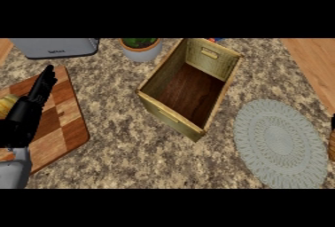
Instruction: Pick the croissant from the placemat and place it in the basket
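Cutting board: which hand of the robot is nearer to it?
Left. The left hand lies over the cutting board, fingers straight. The right hand is at most a dark sliver at the view's right edge, beyond the basket and placemat.

1 basket point(171, 116), 1 placemat point(281, 144), 1 cutting board point(62, 122), 1 potted plant point(140, 47) — 1 hand point(23, 119).

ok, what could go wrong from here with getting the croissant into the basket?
1. The placemat shows no croissant. Only a brown sliver sits at the view's right edge, so the target can't be confirmed and may be largely out of sight.
2. The basket sits skewed with tall walls. A low carry from the placemat side could clip its rim.
3. The left hand is open over the cutting board. It is probably harmless unless it sweeps sideways.
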